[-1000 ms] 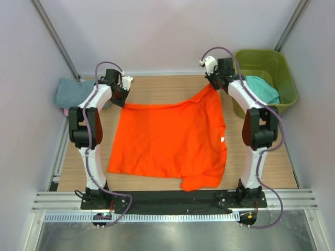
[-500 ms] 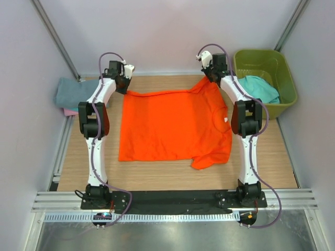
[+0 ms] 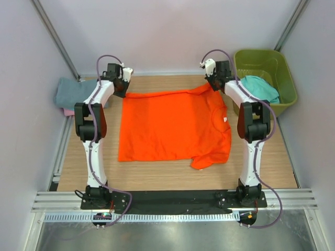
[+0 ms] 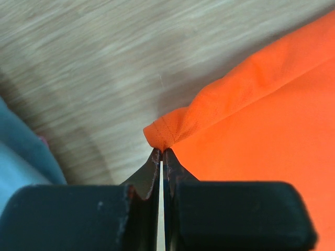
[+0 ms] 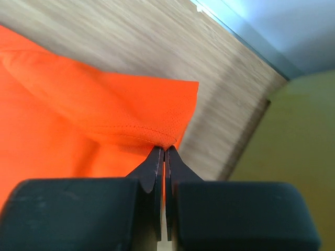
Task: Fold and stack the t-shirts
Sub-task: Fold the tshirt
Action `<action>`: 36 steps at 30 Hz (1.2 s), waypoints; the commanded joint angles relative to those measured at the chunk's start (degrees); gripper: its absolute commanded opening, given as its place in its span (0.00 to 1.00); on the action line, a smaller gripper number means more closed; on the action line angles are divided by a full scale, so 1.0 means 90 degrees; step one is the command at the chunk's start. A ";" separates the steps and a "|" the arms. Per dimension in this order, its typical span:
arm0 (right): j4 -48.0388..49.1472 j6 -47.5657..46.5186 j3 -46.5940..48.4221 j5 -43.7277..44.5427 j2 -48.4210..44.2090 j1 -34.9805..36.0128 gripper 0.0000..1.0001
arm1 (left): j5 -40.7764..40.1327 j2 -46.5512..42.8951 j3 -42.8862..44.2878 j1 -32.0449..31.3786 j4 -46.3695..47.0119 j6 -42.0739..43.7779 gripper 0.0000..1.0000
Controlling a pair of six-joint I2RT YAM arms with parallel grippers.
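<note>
Right, we have the orange t-shirt (image 3: 172, 125) spread flat across the middle of the table (image 3: 157, 180), with both arms reaching to its far edge. Our left end effector (image 4: 162, 151) is clenched on the far left corner, a small nub of orange cloth bunched at its tips. Our right end effector (image 5: 164, 149) is pinched shut on the far right corner, at what looks like a sleeve. The far edge runs fairly straight between the two grips. The near right sleeve is rumpled and curls under, so the spread is not quite clean.

As for progress, we judge it part-way. The orange shirt is laid out but not yet folded. At the left edge of the table a grey-blue shirt (image 3: 68, 91) lies on top of a pink one (image 3: 66, 111), which looks like the stack. In the olive-green tub (image 3: 264, 57) on the right a teal shirt (image 3: 261, 89) lies crumpled. So we reckon what is left is to fold this one, stack it, then do the teal.
</note>
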 commanded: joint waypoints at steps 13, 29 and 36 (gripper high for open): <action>0.0111 0.0383 -0.2318 -0.0150 -0.2806 0.0111 0.01 | 0.0273 -0.1740 -0.1282 0.0045 0.0127 0.0069 0.00; -0.0173 0.0501 -0.3383 -0.0248 -0.3656 0.0209 0.01 | 0.0263 -0.1974 -0.1859 0.0036 0.0020 0.0069 0.00; -0.0173 0.0569 -0.3754 -0.0287 -0.3803 0.0306 0.01 | 0.0312 -0.2043 -0.1917 0.0035 -0.0029 0.0001 0.00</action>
